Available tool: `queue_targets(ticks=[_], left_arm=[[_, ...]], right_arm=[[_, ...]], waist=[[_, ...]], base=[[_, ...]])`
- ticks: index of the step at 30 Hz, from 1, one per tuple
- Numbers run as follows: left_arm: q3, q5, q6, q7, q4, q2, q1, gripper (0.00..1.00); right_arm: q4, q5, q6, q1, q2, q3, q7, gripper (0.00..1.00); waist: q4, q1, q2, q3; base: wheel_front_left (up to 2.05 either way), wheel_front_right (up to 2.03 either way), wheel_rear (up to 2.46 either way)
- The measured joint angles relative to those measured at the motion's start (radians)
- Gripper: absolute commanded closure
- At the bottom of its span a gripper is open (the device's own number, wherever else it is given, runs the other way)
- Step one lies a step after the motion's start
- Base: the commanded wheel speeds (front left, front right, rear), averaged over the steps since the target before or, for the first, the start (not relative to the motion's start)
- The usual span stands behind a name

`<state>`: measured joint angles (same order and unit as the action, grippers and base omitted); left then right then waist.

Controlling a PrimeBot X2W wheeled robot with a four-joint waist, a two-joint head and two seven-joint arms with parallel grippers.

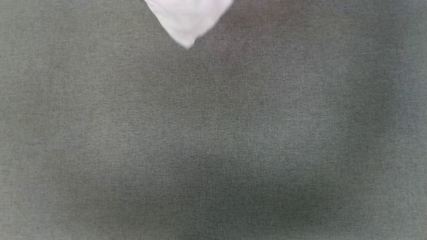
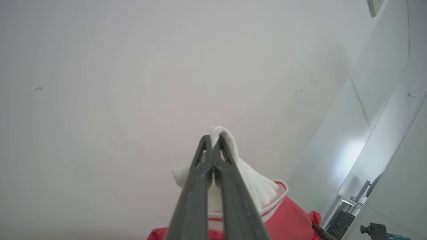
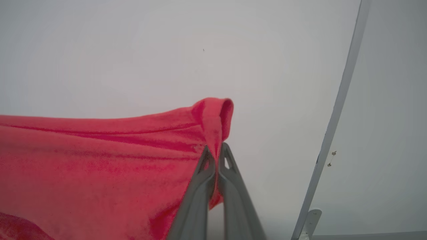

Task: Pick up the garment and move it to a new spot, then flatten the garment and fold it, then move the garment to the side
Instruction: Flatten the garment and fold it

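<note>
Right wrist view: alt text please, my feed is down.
The right gripper, shut, pinches a fold of the red garment, which spreads to the view's left and bunches above the jaws. Behind is a plain pale surface, with a thin grey strip up the right side.

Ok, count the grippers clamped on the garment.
2: the left gripper pinches a white sleeve of the garment; the right gripper pinches its red edge.

Garment (image 3: 100,160) hangs between left end effector (image 2: 210,139) and right end effector (image 3: 217,149).
</note>
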<state>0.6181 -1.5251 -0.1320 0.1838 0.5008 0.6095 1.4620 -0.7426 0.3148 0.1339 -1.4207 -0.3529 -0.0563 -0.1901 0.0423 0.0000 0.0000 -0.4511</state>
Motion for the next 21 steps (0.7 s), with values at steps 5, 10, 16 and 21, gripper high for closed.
queue_targets(ticks=[5,10,16,21], left_arm=[[0.023,-0.042,0.000,-0.003,-0.067,0.002,-0.120,1.00],[0.049,-0.084,0.000,0.042,-0.215,0.003,-0.448,1.00],[0.049,-0.095,0.001,0.073,-0.347,-0.041,-0.840,1.00],[-0.022,-0.069,0.001,0.077,-0.457,-0.083,-1.076,1.00]], right_arm=[[-0.049,0.003,0.000,0.075,0.004,0.018,0.023,1.00],[-0.022,0.101,-0.001,0.309,-0.011,0.100,0.022,1.00],[0.137,0.255,-0.003,0.676,-0.073,0.148,-0.002,1.00],[0.331,0.331,-0.003,0.970,-0.094,0.096,-0.041,1.00]], waist=[[0.005,-0.0001,0.0000,0.019],[0.019,0.0000,0.0000,0.050],[0.042,0.0000,0.0000,0.096],[0.068,0.0000,0.0000,0.132]], base=[[0.00,0.00,0.00],[0.00,0.00,0.00],[0.00,0.00,0.00],[0.00,0.00,0.00]])
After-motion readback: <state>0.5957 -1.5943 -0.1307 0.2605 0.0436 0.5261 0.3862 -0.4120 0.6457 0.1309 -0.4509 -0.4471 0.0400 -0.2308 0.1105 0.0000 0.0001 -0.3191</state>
